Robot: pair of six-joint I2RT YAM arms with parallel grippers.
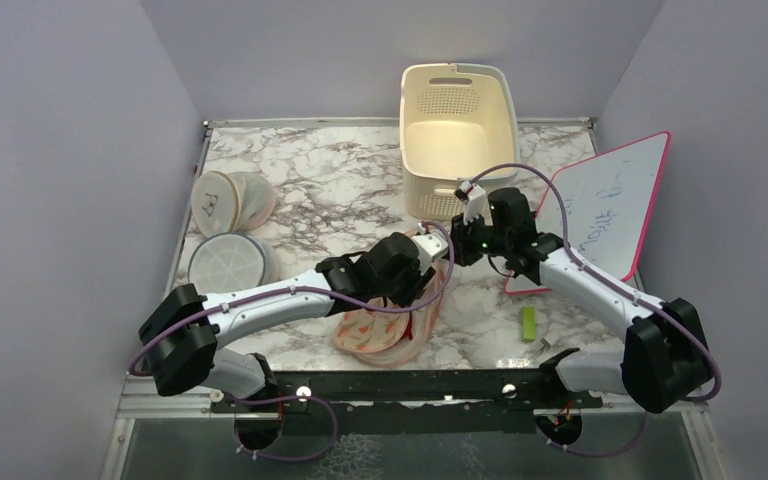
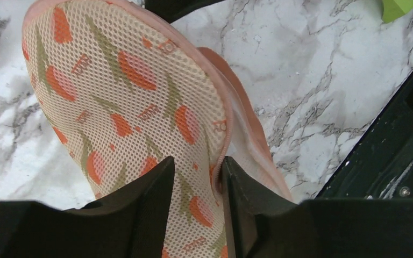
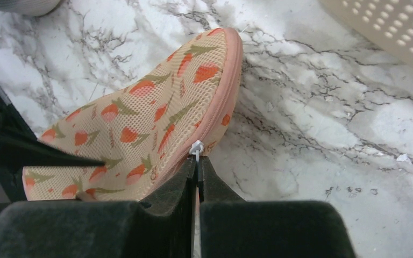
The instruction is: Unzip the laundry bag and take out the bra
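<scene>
The peach laundry bag (image 1: 378, 330) with orange and green motifs lies near the table's front edge, its far end lifted. My left gripper (image 1: 428, 262) is partly open around the bag's edge. In the left wrist view the mesh panel (image 2: 123, 97) and zip seam sit between the fingers (image 2: 153, 193), at the gripper (image 2: 198, 180). My right gripper (image 1: 457, 245) is shut on the white zip pull (image 3: 196, 147). In the right wrist view the gripper (image 3: 198, 164) is at the bag's (image 3: 140, 129) pink rim. The bra is hidden.
A cream perforated basket (image 1: 457, 125) stands at the back centre. A pink-rimmed whiteboard (image 1: 610, 205) leans at the right. A small green object (image 1: 528, 323) lies at the front right. Two round white mesh cases (image 1: 230, 200) (image 1: 228, 262) sit at the left.
</scene>
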